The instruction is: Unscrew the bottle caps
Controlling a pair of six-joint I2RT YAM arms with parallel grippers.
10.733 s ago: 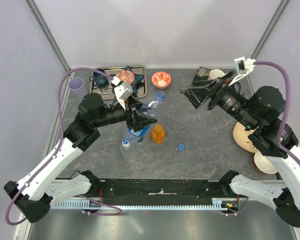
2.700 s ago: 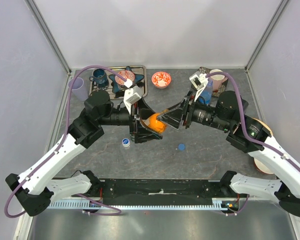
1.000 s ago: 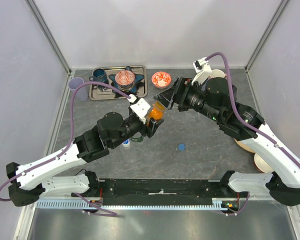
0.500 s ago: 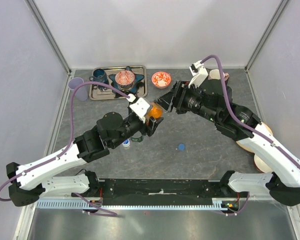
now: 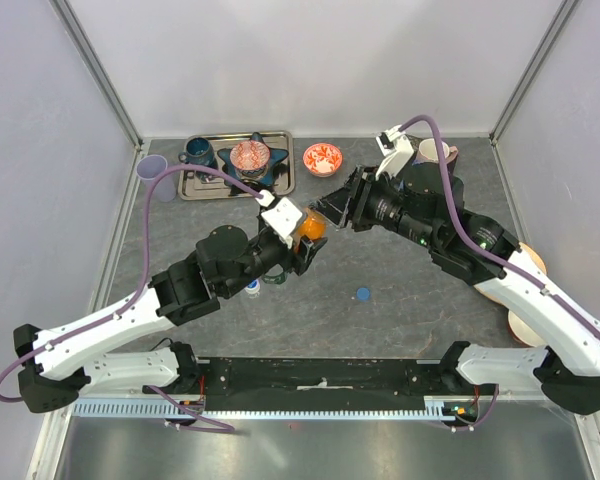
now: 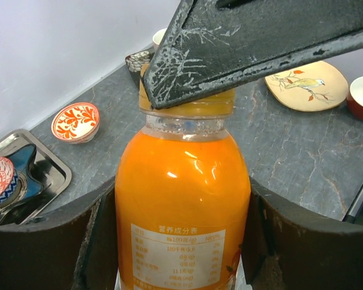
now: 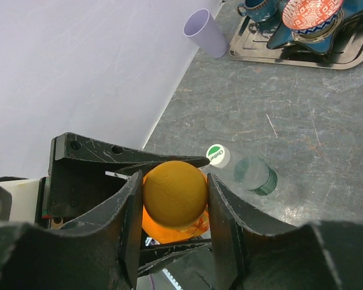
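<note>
My left gripper (image 6: 183, 241) is shut on the body of the orange bottle (image 6: 183, 199) and holds it up above the table, as the top view shows (image 5: 311, 228). The orange cap (image 7: 175, 192) sits on the bottle's neck. My right gripper (image 7: 175, 202) is shut on that cap, one finger pressed to each side. In the left wrist view a right finger (image 6: 260, 36) covers most of the cap (image 6: 221, 107). A clear bottle (image 7: 254, 174) with a white-and-green cap (image 7: 218, 155) stands on the table below. A loose blue cap (image 5: 363, 294) lies on the table.
A metal tray (image 5: 282, 172) with a blue mug and a star dish stands at the back left, a lilac cup (image 5: 154, 172) beside it. A red patterned bowl (image 5: 322, 158) is at the back middle, a pink mug (image 5: 432, 152) at the back right. Plates (image 5: 528, 325) lie by the right edge.
My right gripper's fingers have closed from wide apart onto the orange cap. The left arm still holds the orange bottle in nearly the same place.
</note>
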